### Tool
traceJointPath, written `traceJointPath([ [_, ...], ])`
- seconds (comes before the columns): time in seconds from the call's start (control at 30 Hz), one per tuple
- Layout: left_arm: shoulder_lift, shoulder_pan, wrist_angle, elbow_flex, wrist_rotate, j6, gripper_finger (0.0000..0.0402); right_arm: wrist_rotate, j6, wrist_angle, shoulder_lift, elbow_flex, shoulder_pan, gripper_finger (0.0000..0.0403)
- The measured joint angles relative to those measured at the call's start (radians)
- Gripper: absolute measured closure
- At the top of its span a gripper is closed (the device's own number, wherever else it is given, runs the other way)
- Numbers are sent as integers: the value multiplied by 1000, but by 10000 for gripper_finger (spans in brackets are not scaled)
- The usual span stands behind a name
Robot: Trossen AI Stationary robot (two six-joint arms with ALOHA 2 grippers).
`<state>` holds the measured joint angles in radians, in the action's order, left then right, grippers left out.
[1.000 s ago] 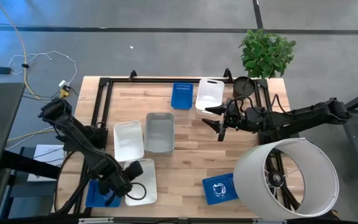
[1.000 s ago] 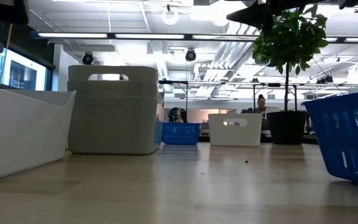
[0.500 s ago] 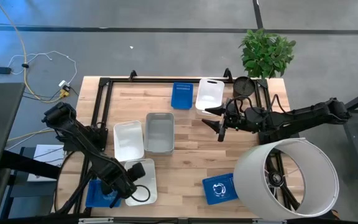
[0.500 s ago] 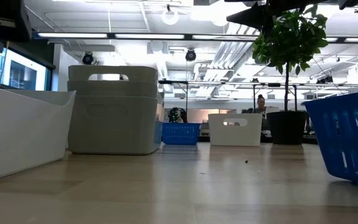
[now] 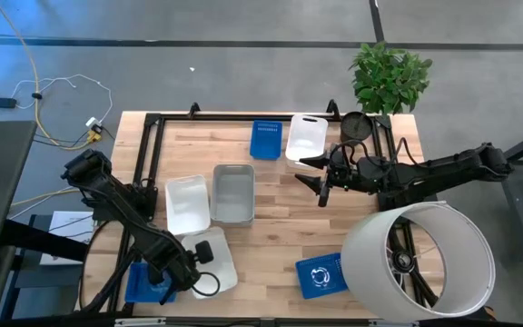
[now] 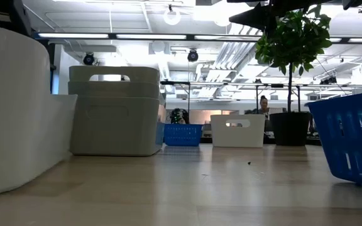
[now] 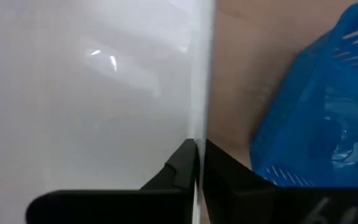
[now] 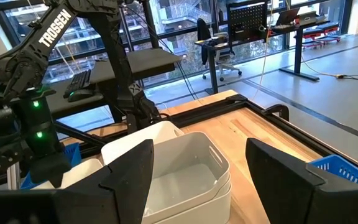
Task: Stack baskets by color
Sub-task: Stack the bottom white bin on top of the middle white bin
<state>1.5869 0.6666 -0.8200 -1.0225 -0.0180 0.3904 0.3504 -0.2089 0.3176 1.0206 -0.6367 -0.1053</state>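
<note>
My left gripper [image 5: 187, 270] is at the table's near left corner, pointing down and shut on a white basket [image 5: 216, 263], which fills the left of the low view [image 6: 11, 107]. A blue basket [image 5: 142, 283] lies just left of it, partly under the arm. A second white basket [image 5: 187, 202] and a grey one [image 5: 232, 193] sit side by side at mid-table. At the far edge are a blue basket [image 5: 265, 139] and a white one [image 5: 305, 136]. A blue basket with a white mark [image 5: 320, 275] is near the front. My right gripper [image 5: 323, 184] hangs open and level above the table's right half. My left gripper pinches the white basket's left wall at its rim [image 7: 196, 124], one finger inside the basket and one outside. The fingers come from above, pointing down. The basket stands on the table, turned a little askew.
A big white cylinder [image 5: 420, 263] with a wheel inside covers the near right corner. A potted plant [image 5: 389, 77] stands at the far right corner. A black frame [image 5: 148, 154] runs along the far and left edges. Bare wood lies between the grey basket and the marked blue one.
My left gripper has sunk slightly and shut on the white basket's left wall. The basket has turned a little on the table, and in the low view its wall now stands taller and closer.
</note>
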Motion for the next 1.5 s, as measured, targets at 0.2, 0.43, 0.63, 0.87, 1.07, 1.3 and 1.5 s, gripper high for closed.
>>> traceJointPath([
  [0.2, -67, 2, -39, -18, -42, 7, 400, 0, 0, -2, 0, 0, 0, 160],
  [0.43, -201, 2, -203, -190, 30, 79, 401, 8, 6, -31, 0, -1, 0, 160],
  [0.63, -271, 1, -549, -379, 199, 88, 401, 9, 4, -29, 0, -1, 0, 160],
  [0.87, -391, -13, -744, -337, 250, 91, 401, 9, 5, -37, 0, -1, 0, 160],
  [1.07, -467, -43, -751, -210, 323, 119, 401, 9, 0, -50, 0, -1, 0, 160],
  [1.3, -562, -106, -749, -118, 310, 133, 401, 20, 0, -48, 0, -1, 0, 160],
  [1.5, -639, -117, -750, -80, 246, 126, 401, 20, -18, -53, 0, -1, 0, 160],
])
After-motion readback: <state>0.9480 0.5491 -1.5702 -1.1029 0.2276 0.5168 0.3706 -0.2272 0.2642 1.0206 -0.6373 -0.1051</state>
